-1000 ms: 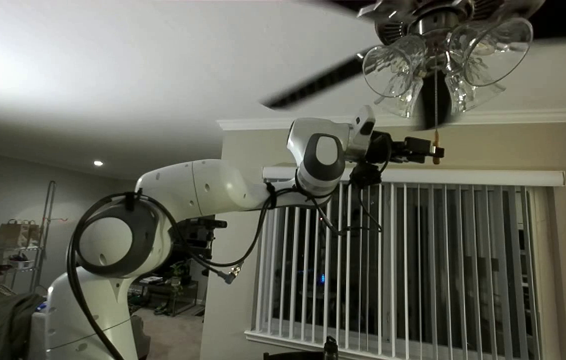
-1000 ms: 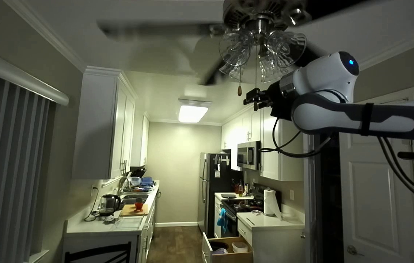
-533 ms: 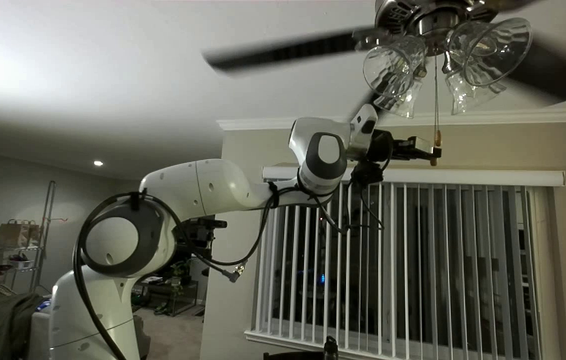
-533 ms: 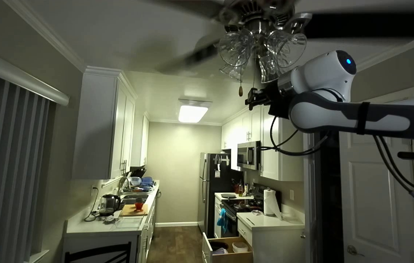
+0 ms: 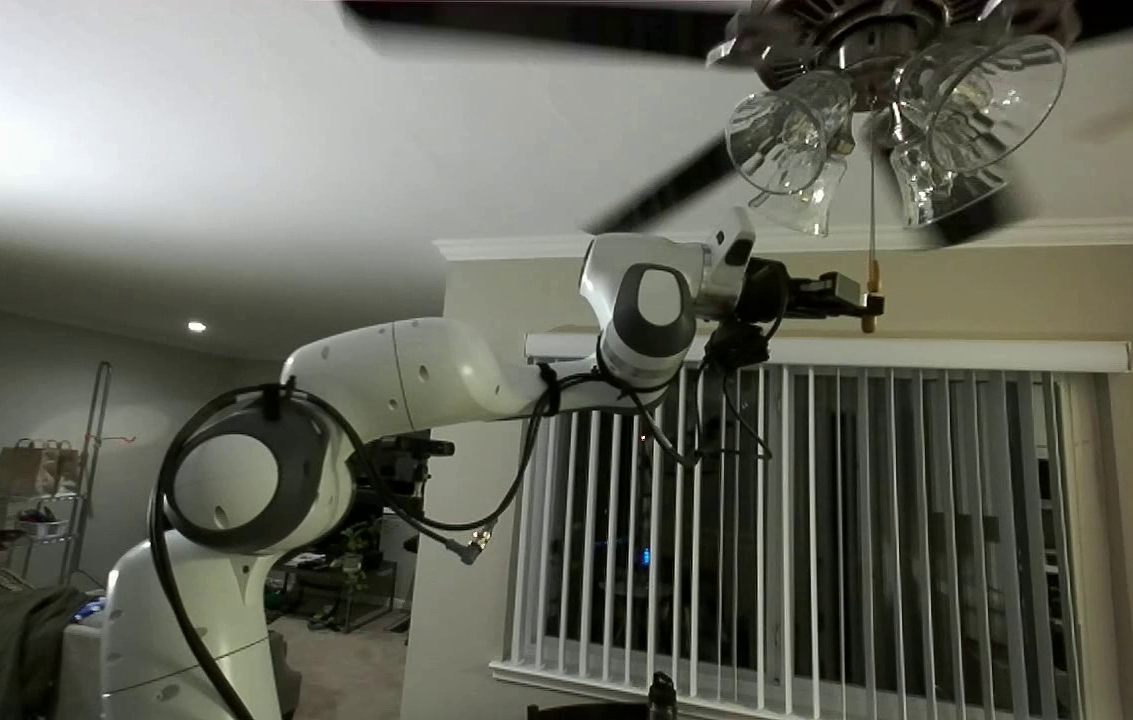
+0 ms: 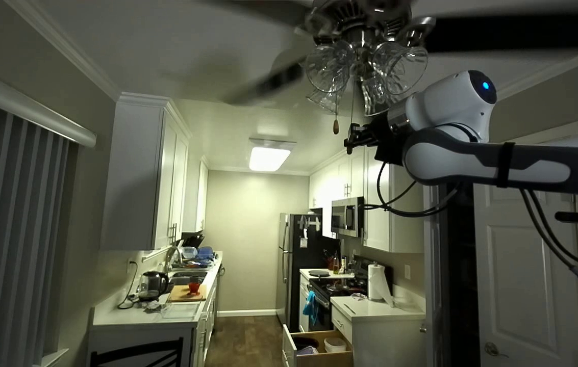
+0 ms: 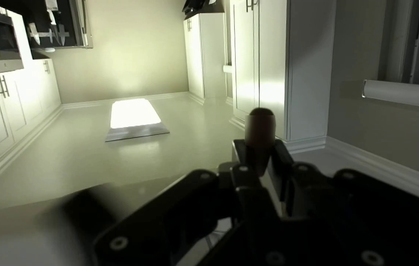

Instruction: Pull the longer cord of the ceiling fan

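Note:
The ceiling fan hangs overhead, with a metal hub, long dark blades and clear bell-shaped glass shades. From its middle the longer cord runs down, thin and pale, to my gripper in both exterior views. In the wrist view the cord's reddish-brown knob stands between the fingertips of my gripper, which is shut on it. A bit of the knob pokes out below the fingers in an exterior view; the fingers hide its middle.
A shorter pull chain with a brown knob hangs close beside the gripper. Blurred fan blades sweep above the arm, and glass shades hang just over the gripper. Behind are window blinds and, in an exterior view, kitchen cabinets.
The jaws have closed on the longer cord's knob. My gripper has shifted slightly, and the cord's lower end has moved with it. The fan blades have turned to other positions.

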{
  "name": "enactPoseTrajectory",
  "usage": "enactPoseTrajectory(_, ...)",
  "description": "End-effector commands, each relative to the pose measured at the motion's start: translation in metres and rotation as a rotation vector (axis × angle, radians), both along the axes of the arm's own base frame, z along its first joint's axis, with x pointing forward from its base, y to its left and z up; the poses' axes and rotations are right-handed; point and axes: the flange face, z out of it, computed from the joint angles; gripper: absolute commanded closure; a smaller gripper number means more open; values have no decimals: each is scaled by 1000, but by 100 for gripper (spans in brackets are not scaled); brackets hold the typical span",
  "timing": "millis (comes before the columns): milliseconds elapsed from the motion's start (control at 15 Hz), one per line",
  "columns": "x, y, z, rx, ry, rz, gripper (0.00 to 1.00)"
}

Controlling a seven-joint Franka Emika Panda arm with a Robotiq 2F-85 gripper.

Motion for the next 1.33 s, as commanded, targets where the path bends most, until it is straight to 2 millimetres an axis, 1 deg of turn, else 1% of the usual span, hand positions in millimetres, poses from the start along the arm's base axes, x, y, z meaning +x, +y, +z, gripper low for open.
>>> enactPoseTrajectory(0,14,-9,-19,14,83,-36,96)
enactPoseTrajectory(133,17,-18,-30,22,124,-56,96)
enactPoseTrajectory(333,14,-28,-27,36,118,-64,96)
enactPoseTrajectory(467,10,-29,-19,53,77,-53,96)
enactPoseTrajectory(533,7,-27,-14,68,58,-49,58)
enactPoseTrajectory(600,6,-25,-12,74,54,-41,56)
enactPoseTrajectory(667,6,-22,-11,76,53,-33,51)
enactPoseTrajectory(867,8,-13,-17,73,75,-16,31)
enactPoseTrajectory(1067,14,-8,-33,67,157,-24,12)
enactPoseTrajectory(1200,16,-7,-40,76,191,-28,0)
enactPoseTrajectory(1267,17,-7,-42,76,202,-31,0)
